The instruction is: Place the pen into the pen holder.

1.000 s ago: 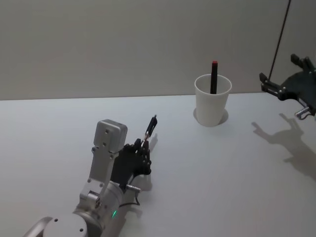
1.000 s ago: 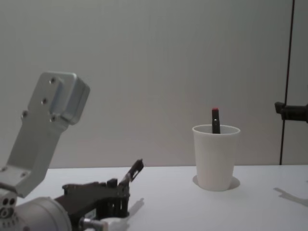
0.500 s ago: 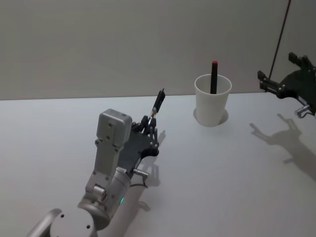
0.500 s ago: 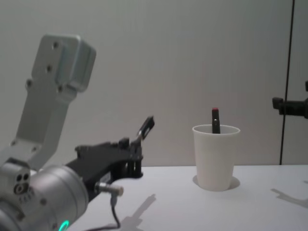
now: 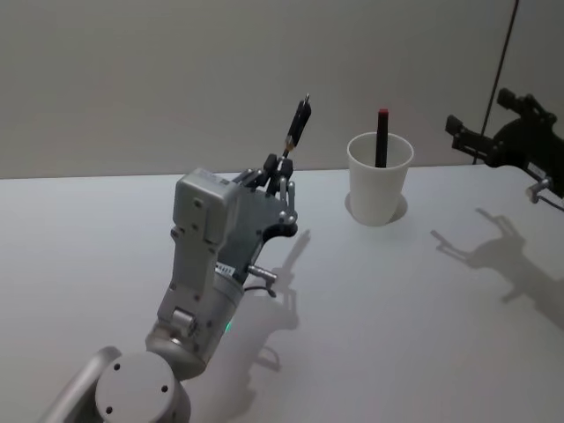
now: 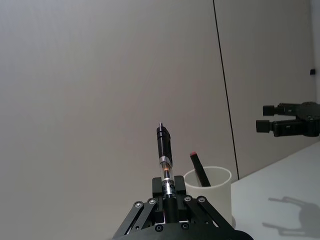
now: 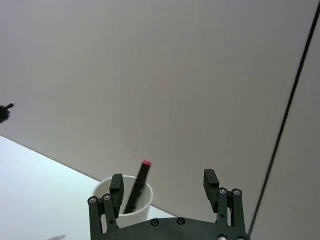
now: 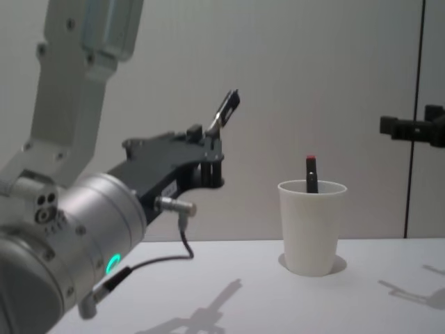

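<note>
Pen [image 5: 300,123] sits clamped in the left gripper [image 5: 282,166], tilted, high above the surface [image 5: 397,308] and left of the pen holder [image 5: 379,189]. It should travel over the rim, clear of the red-capped pen [image 5: 382,134] inside, before release; the right gripper [image 5: 495,141] hangs open beyond the holder.

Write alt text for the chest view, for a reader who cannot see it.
The left gripper holds a dark pen in the air, tilted toward the pen holder, a white paper cup on the table with a red-tipped pen already inside. The right gripper hovers at the right edge, higher than the cup.
</note>
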Robot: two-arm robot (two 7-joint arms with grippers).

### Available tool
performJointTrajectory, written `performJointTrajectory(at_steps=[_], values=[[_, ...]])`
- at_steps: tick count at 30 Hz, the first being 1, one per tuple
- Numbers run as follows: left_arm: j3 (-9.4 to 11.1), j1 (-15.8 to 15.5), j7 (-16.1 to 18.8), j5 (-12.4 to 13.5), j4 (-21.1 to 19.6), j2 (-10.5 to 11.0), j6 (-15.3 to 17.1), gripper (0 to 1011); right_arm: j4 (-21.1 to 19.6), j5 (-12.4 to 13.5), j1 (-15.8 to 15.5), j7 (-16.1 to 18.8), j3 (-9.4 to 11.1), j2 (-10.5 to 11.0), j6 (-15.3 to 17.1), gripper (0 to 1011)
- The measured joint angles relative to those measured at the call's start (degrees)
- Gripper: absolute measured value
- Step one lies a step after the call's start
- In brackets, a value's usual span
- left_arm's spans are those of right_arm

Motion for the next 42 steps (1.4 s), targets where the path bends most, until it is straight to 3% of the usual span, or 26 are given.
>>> performJointTrajectory(at_steps=[9,10,13,15,17,24,36,42], values=[[-0.30,-0.33,-0.27,1.38,-0.78,-0.56,-3.13,140,-2.03,9.05,0.00,3.78,0.21,-0.17,5.73,1002],[-0.30,-0.33,-0.27,1.38,-0.78,-0.56,-3.13,140,-2.03,9.05,0.00,3.78,0.21,-0.17,5.73,1002],[-0.31,-0.09,-0.27,1.65,-1.02,-0.68,-3.97,140,-2.51,12.98,0.15,5.08,0.23,-0.35,8.41,1002],[-0.31,-0.01,-0.27,1.73,-1.10,-0.72,-4.25,140,-2.58,13.68,0.19,5.29,0.23,-0.39,8.91,1002],[-0.31,0.11,-0.28,1.84,-1.17,-0.77,-4.58,140,-2.84,16.50,0.40,6.12,0.22,-0.56,10.82,1002],[-0.29,0.35,-0.28,2.08,-1.36,-0.88,-5.30,140,-3.09,22.51,1.03,7.61,0.08,-0.98,14.82,1002],[-0.25,0.55,-0.27,2.27,-1.52,-0.96,-5.92,140,-2.90,35.56,2.77,9.75,-0.46,-2.20,22.93,1002],[-0.25,0.58,-0.26,2.30,-1.55,-0.99,-6.05,140,-2.31,39.19,3.17,10.62,-0.73,-2.45,24.59,1002]])
